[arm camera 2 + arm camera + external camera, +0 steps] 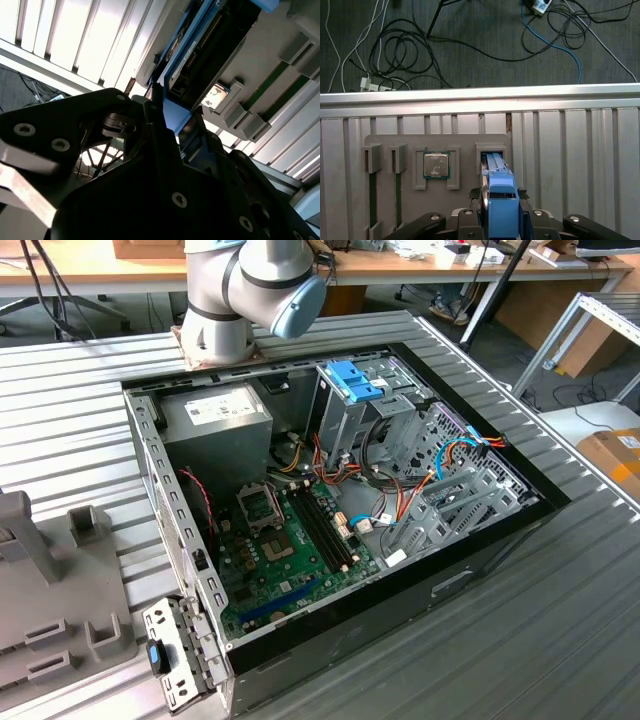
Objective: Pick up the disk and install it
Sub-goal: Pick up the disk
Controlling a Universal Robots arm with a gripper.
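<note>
Arm (228,285): silver-grey cylindrical joints, pale blue round end cap (298,302). Gripper (499,194): matte black angular housing, plates fastened with silver countersunk screws (179,199).

A: What colour is the disk (502,215)?
B: Bright blue along its rails; the pincer (498,193) is black.
A: And the tabletop (570,150)?
B: Silver-grey, ribbed in stripes; the motherboard (290,570) is green.

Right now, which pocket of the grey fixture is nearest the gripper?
The pocket holding the blue-railed disk, next to the processor chip; the two narrow slots lie farther away.
</note>
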